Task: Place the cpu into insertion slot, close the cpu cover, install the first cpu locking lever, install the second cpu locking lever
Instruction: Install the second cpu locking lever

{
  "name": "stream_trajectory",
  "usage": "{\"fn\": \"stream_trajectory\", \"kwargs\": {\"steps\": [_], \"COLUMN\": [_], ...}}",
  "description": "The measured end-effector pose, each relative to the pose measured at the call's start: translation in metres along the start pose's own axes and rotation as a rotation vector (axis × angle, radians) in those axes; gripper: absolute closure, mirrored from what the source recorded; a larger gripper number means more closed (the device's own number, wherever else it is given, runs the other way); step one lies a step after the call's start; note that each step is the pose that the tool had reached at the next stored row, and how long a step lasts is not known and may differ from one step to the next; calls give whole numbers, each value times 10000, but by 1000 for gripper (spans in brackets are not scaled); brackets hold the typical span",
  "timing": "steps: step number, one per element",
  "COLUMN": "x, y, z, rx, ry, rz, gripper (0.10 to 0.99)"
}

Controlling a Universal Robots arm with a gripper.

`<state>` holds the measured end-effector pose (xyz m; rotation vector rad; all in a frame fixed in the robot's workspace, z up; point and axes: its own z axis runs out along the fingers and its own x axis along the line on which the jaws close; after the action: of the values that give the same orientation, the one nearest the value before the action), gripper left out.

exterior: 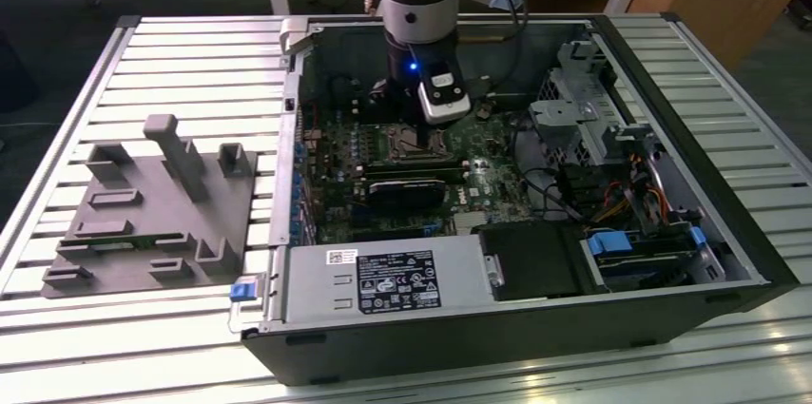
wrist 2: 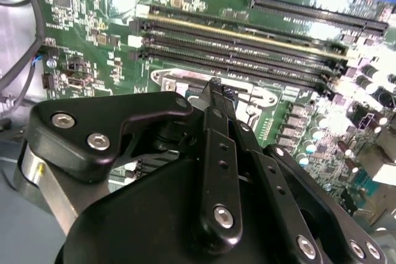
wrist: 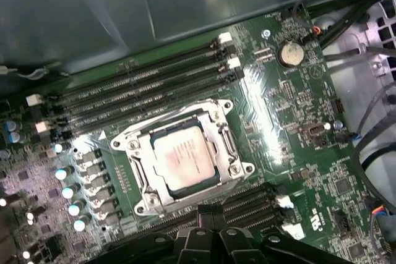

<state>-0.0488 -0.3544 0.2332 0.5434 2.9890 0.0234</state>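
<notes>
1. I see the cpu [wrist: 184, 160] seated in the slot [wrist: 143, 179], cover [wrist: 218, 129] down around it.
2. Gripper [wrist: 209, 213] hovers at the slot's 6 o'clock, fingers [wrist 2: 218, 94] together, empty.
3. I cannot confirm either lever.

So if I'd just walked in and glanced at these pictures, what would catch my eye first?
Probably the open computer case on the slatted metal table, with the robot arm reaching down into it over the green motherboard. In the first wrist view, the cpu gleams silver in the insertion slot, framed by the cpu cover, with the gripper just beside it. A grey moulded fixture lies at the exterior view's left.
</notes>
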Motion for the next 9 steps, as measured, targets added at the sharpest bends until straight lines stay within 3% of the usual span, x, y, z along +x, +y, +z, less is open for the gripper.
{"fn": "stream_trajectory", "kwargs": {"steps": [5,9], "x": [-15,-15], "y": [-36,-41], "z": [1,3], "rx": [-3,-41], "ry": [0,14], "rz": [-16,-411], "gripper": [980,980]}}
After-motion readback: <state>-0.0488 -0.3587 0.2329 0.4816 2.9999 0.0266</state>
